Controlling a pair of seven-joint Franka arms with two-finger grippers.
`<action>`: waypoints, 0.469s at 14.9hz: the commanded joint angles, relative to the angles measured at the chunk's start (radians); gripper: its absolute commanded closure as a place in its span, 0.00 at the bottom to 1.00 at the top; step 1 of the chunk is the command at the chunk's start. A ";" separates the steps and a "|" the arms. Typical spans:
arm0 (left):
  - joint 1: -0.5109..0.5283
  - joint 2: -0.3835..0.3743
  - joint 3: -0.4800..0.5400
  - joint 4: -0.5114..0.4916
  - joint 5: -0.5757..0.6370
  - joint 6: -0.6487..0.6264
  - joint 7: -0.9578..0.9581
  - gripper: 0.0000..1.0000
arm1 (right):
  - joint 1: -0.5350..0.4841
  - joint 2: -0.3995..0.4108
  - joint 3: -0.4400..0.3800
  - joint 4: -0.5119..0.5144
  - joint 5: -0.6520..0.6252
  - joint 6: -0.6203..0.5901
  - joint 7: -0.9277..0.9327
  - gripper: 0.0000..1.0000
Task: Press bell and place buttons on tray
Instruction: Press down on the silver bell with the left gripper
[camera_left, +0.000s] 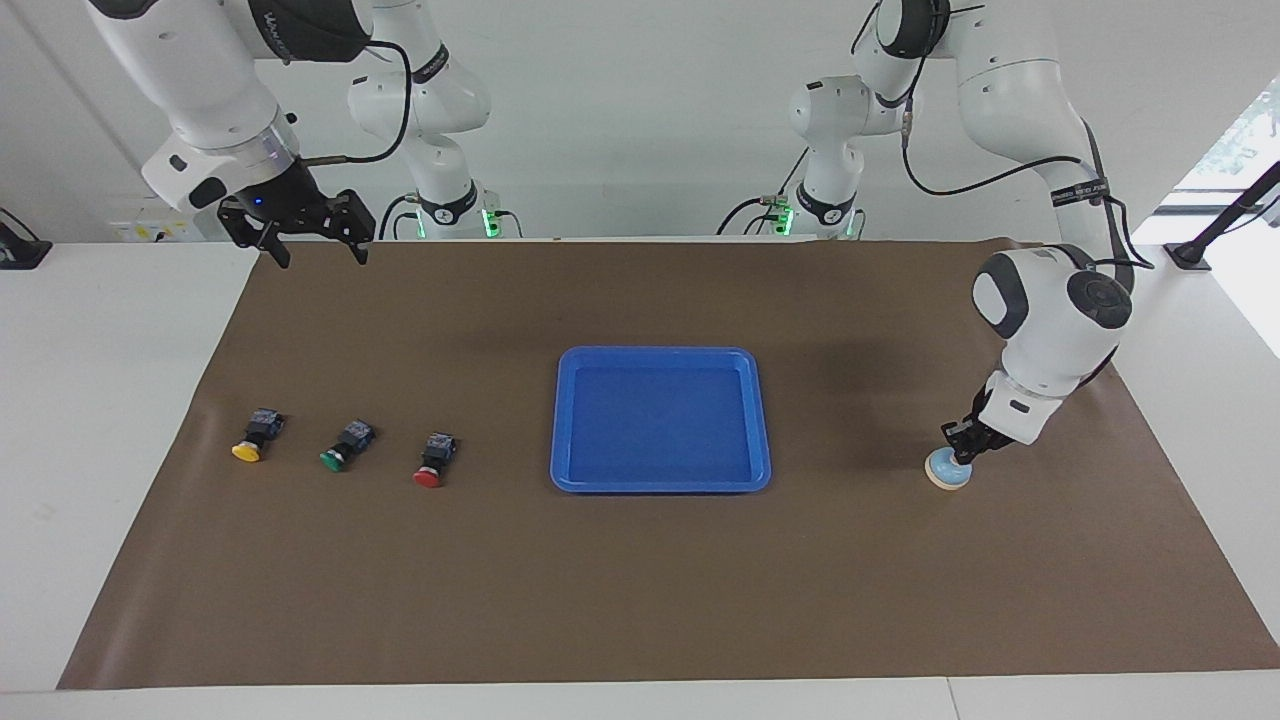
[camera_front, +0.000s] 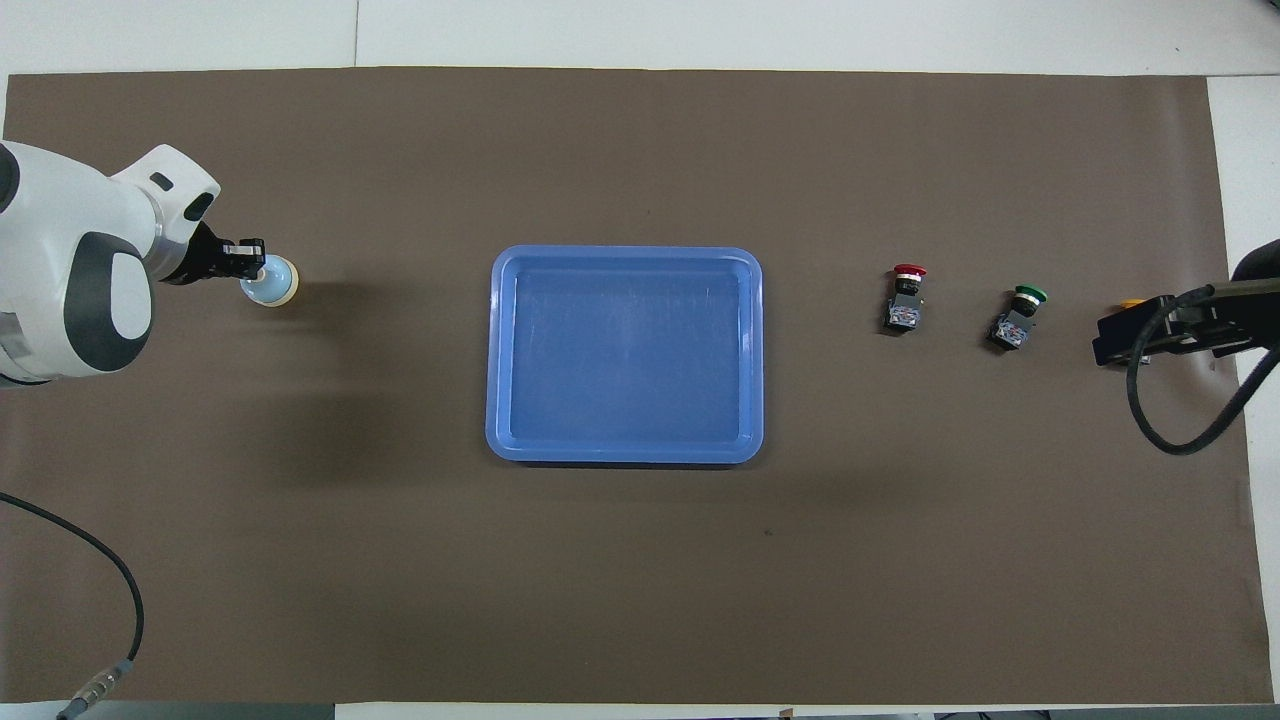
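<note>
The left gripper (camera_left: 962, 447), fingers pinched together, is touching the domed light-blue bell (camera_left: 947, 470); the right gripper (camera_left: 318, 252) is waiting with fingers spread above the brown mat (camera_left: 640, 580), the smooth blue plastic tray (camera_left: 660, 483) lying bare.

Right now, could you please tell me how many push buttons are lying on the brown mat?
3, in a row toward the right arm's end: yellow-capped button outermost, green-capped button in the middle, red-capped button nearest the blue plastic tray. None sits on the tray.

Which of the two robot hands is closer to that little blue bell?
The left gripper: it is right down on top of the bell at the left arm's end of the table. The right gripper hangs high at the right arm's end, nowhere near the bell.
</note>
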 joint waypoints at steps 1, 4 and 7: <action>-0.003 -0.074 0.007 0.055 0.010 -0.151 0.002 1.00 | -0.012 -0.020 0.007 -0.021 -0.004 -0.003 -0.010 0.00; -0.003 -0.203 0.005 0.060 0.010 -0.286 0.004 0.52 | -0.012 -0.020 0.006 -0.021 -0.004 -0.003 -0.010 0.00; -0.009 -0.327 0.002 0.058 0.010 -0.388 0.004 0.16 | -0.012 -0.020 0.006 -0.021 -0.004 -0.003 -0.010 0.00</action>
